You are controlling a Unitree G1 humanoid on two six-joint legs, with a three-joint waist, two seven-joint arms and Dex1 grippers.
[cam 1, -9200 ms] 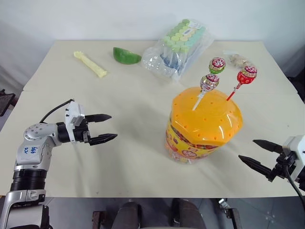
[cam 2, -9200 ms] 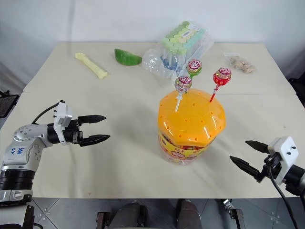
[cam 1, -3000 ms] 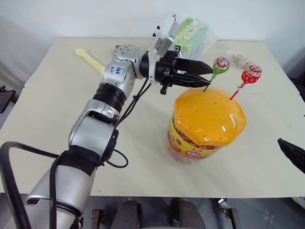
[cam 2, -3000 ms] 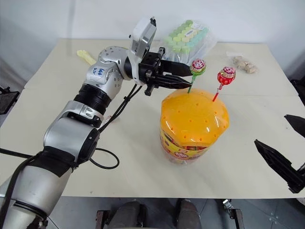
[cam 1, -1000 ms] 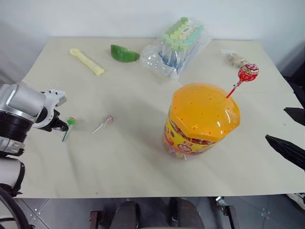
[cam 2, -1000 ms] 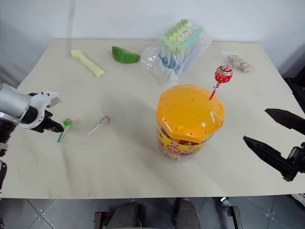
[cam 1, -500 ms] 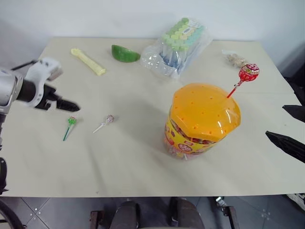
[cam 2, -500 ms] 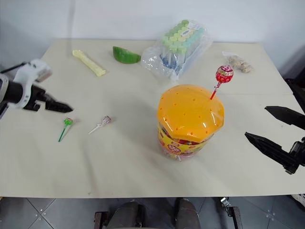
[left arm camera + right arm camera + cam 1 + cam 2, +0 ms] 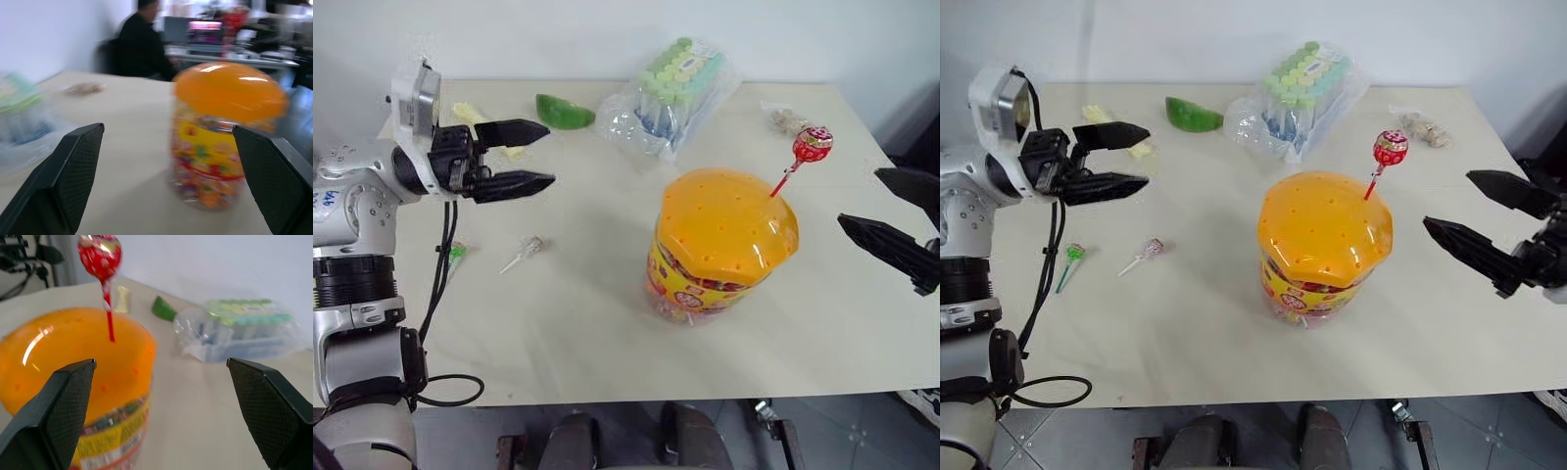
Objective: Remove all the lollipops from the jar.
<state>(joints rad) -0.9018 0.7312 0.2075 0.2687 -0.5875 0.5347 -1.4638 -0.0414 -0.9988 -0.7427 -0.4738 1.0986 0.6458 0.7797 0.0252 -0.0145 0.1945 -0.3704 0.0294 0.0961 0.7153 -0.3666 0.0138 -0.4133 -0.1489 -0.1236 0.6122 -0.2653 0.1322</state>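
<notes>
Two sets of jaws stand wide apart, both empty. Left gripper [image 9: 533, 157] is raised over the bench [image 9: 607, 323] on the jar's left, pointing level toward the jar [image 9: 720, 250] and well apart from it. Right gripper [image 9: 1469, 211] hangs on the jar's opposite side, near its upper edge, touching nothing; its fingers [image 9: 54, 411] frame the jar and the red lollipop in the right wrist view.

Jar: squat, translucent orange, domed lid dotted with small holes, printed colour label round the lower wall. Stands upright on the bench.

Red lollipop [image 9: 812, 144]: stick planted in the lid on the side toward the right gripper, leaning that way, head well above the dome.

White lollipop [image 9: 532, 245]: lying flat on the bench left of the jar, well apart from it.

Green lollipop [image 9: 1072, 253]: also flat on the bench, further left of the jar than the white one, partly behind the left arm's cable in the left eye view.

Beyond the jar: clear bag of green-capped tubes [image 9: 671, 93]. Beyond and left of the jar: green wedge [image 9: 563, 113] and pale yellow stick-shaped item [image 9: 1092, 115], partly behind the left gripper. Beyond and right of the jar: small packet of brownish pieces [image 9: 1425, 127].

Left wrist view: a seated person [image 9: 142, 46], blurred, behind the jar.
</notes>
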